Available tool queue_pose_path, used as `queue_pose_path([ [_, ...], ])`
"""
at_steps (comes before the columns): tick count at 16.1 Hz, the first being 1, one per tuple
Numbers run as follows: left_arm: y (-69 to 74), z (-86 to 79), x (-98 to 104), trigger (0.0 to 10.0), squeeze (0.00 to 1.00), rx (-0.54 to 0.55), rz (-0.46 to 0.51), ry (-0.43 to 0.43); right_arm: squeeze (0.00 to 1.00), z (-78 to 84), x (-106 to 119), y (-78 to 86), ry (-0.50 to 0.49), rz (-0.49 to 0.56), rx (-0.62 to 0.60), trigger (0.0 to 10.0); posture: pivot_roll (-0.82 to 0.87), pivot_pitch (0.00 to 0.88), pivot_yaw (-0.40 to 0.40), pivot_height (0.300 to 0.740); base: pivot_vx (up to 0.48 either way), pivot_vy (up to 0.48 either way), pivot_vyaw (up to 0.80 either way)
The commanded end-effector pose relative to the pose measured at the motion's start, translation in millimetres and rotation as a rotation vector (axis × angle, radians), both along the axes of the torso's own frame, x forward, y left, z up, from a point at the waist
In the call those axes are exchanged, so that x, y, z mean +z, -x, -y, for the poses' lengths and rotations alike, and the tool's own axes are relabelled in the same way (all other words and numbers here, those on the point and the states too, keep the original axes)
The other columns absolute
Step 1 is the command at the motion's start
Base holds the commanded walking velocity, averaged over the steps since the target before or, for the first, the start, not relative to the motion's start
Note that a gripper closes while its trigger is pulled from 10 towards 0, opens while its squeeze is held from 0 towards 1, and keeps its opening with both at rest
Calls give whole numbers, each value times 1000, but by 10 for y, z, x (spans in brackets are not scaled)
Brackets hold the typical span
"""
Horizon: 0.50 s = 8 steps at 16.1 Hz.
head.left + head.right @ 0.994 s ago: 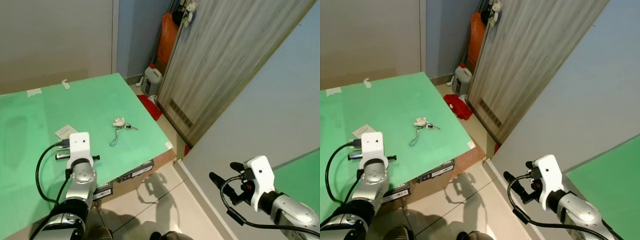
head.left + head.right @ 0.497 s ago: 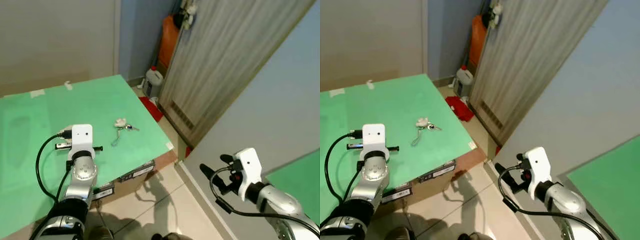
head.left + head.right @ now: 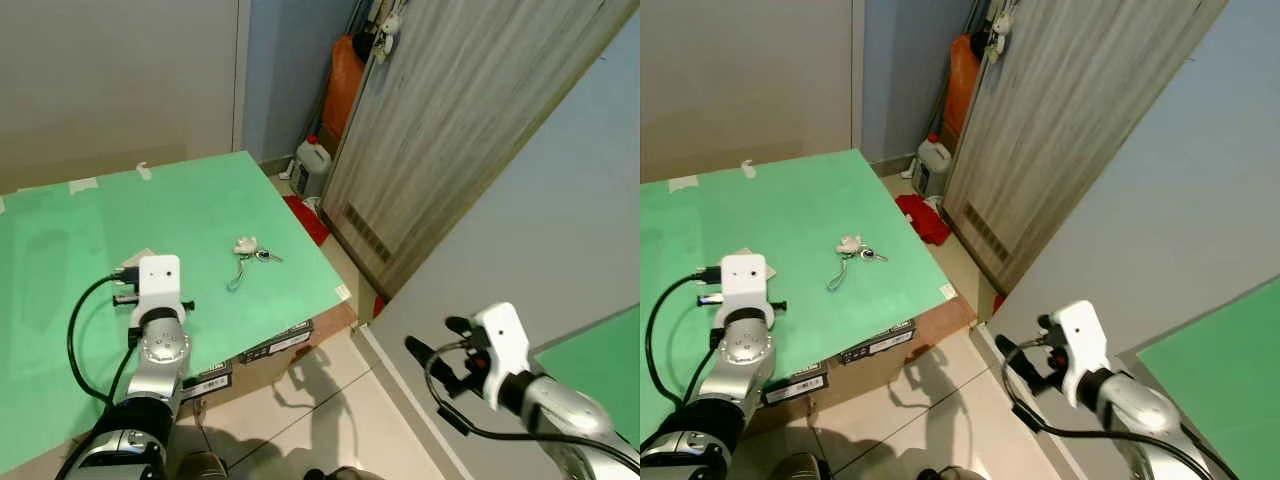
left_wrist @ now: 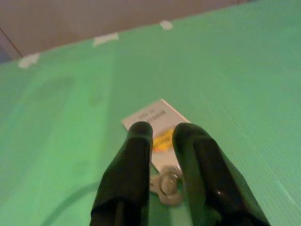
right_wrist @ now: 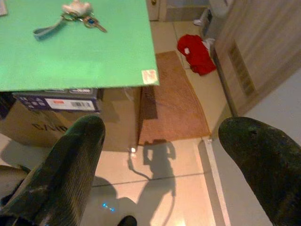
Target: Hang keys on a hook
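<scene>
From head height the two eye views look forward and down across the green table (image 3: 60,300) toward the wooden door (image 3: 450,130), sharing nearly everything. The left wrist view skims close over that table top. The right wrist view looks down on the table's edge and the tiled floor (image 5: 155,179).

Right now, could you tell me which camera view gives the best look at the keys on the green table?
The left eye view: the keys lie whole and unobstructed on the green table, near its right edge, with their white charm and strap. The right eye view shows the same. The right wrist view catches them larger, but at its top border. The left wrist view looks at a card.
</scene>
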<state>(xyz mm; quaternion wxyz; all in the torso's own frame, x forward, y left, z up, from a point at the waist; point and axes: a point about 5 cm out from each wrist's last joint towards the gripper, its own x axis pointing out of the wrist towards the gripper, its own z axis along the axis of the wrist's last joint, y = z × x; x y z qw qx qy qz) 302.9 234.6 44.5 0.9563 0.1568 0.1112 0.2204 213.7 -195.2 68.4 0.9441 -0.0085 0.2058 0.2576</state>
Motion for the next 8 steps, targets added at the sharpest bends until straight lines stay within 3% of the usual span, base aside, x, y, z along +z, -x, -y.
queue_pose_path([
  [1,-14,91,-53,10000,1000,-27,-30,23,0,104,47,27,28,13,-18,10000,-100,88,-199,740,0,0,0],
  [8,-4,15,-110,10000,1000,-8,-82,-9,0,221,79,151,53,7,-47,10000,-138,91,-188,740,0,0,0],
])
